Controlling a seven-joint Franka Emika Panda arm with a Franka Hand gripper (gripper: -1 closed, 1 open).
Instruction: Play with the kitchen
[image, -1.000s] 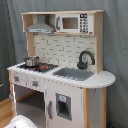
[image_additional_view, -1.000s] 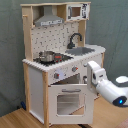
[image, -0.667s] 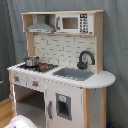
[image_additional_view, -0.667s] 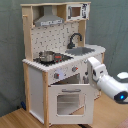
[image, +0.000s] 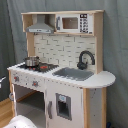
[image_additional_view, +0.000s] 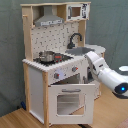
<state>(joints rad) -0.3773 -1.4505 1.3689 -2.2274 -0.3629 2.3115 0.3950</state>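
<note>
Arm (image_additional_view: 107, 75) now nearer tall white and light-wood toy kitchen (image_additional_view: 55, 55), raised above open oven door (image_additional_view: 70, 102); play under way. Fingers hidden, cannot tell.

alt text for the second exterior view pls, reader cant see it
A white robot arm reaches in from the second exterior view's right toward a white and light-wood toy kitchen. A small metal pot sits on its stovetop, a black faucet stands behind, and the oven door faces front.

One kitchen (image: 60, 70), one steel pot (image: 31, 61) on its stovetop, one black faucet (image: 85, 59), one grey sink (image: 73, 74), one microwave (image: 74, 23), one hood (image: 40, 27), one robot arm (image_additional_view: 105, 72).
</note>
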